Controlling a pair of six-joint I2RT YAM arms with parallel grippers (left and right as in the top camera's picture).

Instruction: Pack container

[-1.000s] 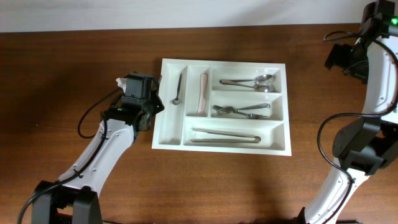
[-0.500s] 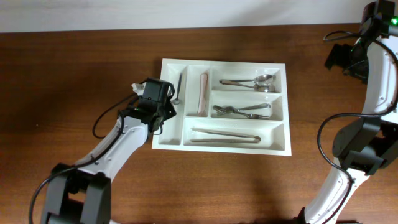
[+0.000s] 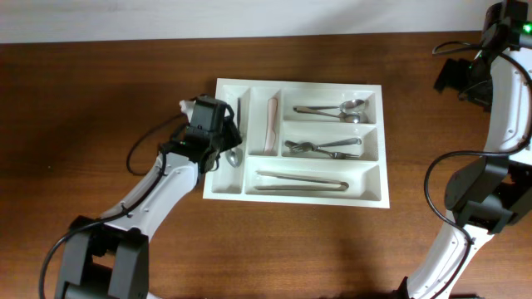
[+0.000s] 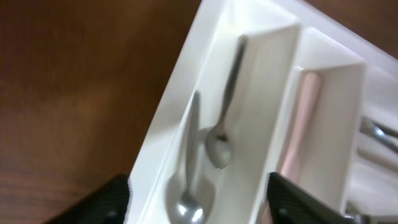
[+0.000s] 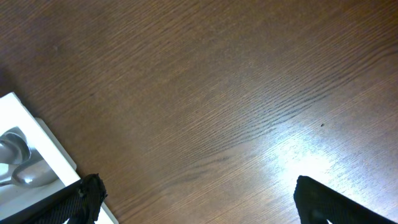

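Note:
The container (image 3: 299, 82) is a large white cutlery tray in the middle of the table. My left gripper (image 3: 226, 146) hangs over its leftmost narrow compartment with its jaws open. In the left wrist view two metal spoons lie in that compartment (image 4: 261, 93). One spoon (image 4: 219, 148) lies further up. The other spoon (image 4: 188, 202) rests between my fingers (image 4: 112, 199), untouched by them. My right gripper (image 5: 208, 202) stands open over bare wood at the far right, nothing between its fingers, with the tray's corner (image 5: 31, 137) at its left.
A pink-handled utensil (image 3: 271, 124) fills the second narrow compartment. Spoons (image 3: 332, 109), forks (image 3: 324, 148) and a long metal utensil (image 3: 301, 182) lie in the three wide ones. The right arm (image 3: 499, 100) stands along the right edge of the table.
My left arm swung right from beside the tray to over its leftmost compartment and its jaws opened. A second spoon now lies there. The right arm stayed still.

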